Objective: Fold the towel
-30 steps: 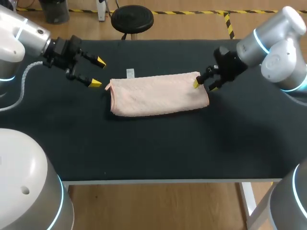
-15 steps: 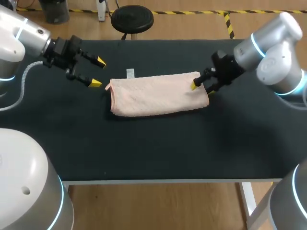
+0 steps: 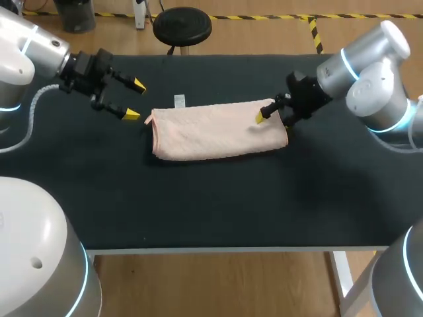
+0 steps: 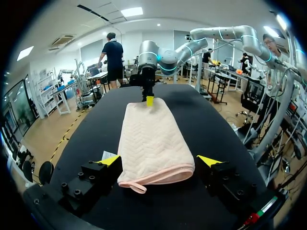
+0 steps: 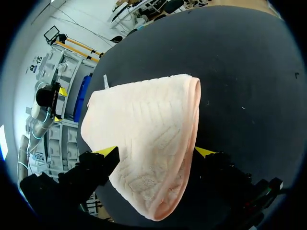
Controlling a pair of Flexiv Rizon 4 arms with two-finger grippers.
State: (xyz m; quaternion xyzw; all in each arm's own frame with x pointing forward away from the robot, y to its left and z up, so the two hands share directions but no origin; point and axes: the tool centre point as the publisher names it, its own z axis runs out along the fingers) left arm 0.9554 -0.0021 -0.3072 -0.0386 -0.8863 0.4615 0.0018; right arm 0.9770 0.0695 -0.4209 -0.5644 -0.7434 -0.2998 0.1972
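Your right claw (image 3: 271,119) has slid left over the right end of the folded pale-pink cloth towel (image 3: 218,130) in the middle of the black counter (image 3: 218,198), and since it and your left claw (image 3: 135,99) both gape empty, pinch every layer squarely before lifting.

The pale pink folded cloth towel (image 3: 218,131) looks soft and matt, with a zigzag weave. The black table top (image 3: 218,198) is matt, felt-like. At the towel's 11 o'clock, a small white tag (image 3: 179,100) looks papery. The right arm's silver-white casing (image 3: 370,69) is smooth and glossy.
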